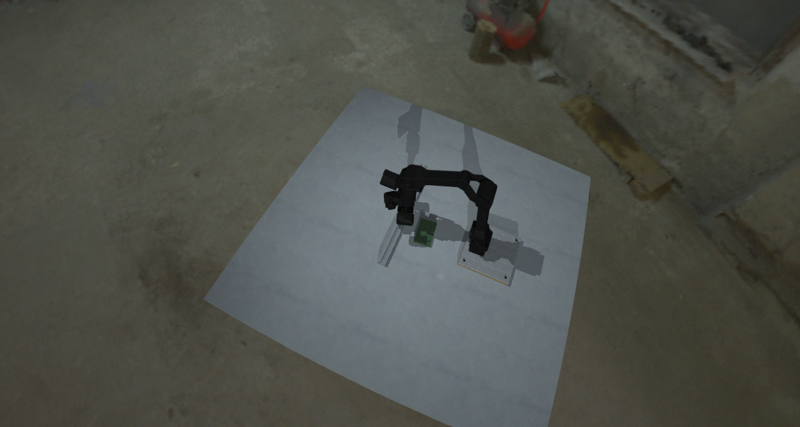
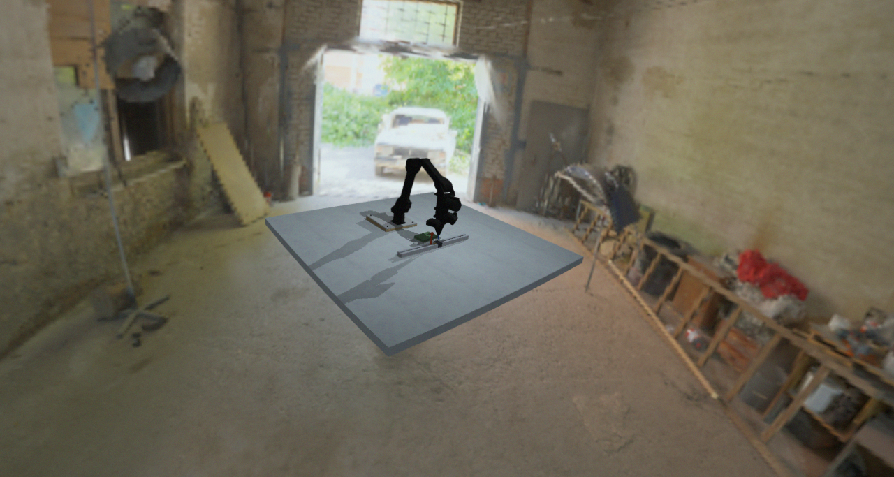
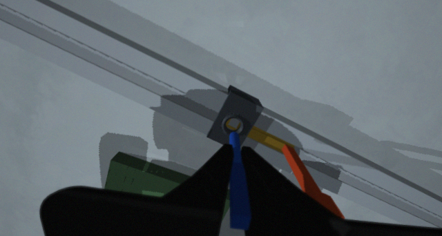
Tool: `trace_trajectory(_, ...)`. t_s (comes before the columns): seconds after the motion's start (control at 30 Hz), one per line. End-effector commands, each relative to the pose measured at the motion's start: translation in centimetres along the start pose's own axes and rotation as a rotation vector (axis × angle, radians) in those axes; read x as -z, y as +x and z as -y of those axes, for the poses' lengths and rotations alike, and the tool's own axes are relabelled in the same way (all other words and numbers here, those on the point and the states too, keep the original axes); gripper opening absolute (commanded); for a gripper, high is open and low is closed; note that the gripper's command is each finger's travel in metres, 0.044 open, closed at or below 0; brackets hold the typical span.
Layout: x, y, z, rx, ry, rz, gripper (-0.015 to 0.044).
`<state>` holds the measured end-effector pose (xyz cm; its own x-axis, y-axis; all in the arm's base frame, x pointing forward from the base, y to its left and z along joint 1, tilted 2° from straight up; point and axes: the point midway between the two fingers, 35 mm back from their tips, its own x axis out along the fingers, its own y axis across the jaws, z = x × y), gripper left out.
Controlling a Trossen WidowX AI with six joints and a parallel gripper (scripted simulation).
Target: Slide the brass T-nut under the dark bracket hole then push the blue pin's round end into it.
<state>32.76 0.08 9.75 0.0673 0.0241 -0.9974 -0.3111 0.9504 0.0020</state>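
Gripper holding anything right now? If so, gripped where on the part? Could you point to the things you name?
Yes: the blue pin (image 3: 239, 189), held by its shaft, partway along, between the fingers. Its round end sticks out past the fingertips.

matte black arm (image 1: 443, 177) (image 2: 429, 167), chunky rounded joints, slim links, black gripper (image 2: 439, 232) (image 3: 235, 152) with tapered, narrow-tipped fingers

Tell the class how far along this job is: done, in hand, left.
Done: brass T-nut in the rail slot, partly showing through the dark bracket's hole; orange handle released.
In hand: blue pin, gripped by the end effector, round end near the hole.
Left: push it down, let go.
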Motion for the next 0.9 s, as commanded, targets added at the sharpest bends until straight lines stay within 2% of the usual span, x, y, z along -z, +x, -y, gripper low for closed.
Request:
trace_trajectory(0.0, 0.2, 0.5, 0.0, -0.004, 0.001, -0.006, -0.0150)
trace_trajectory(0.87, 0.4, 2.4, -0.2, -0.004, 0.004, -0.007, -0.0150)
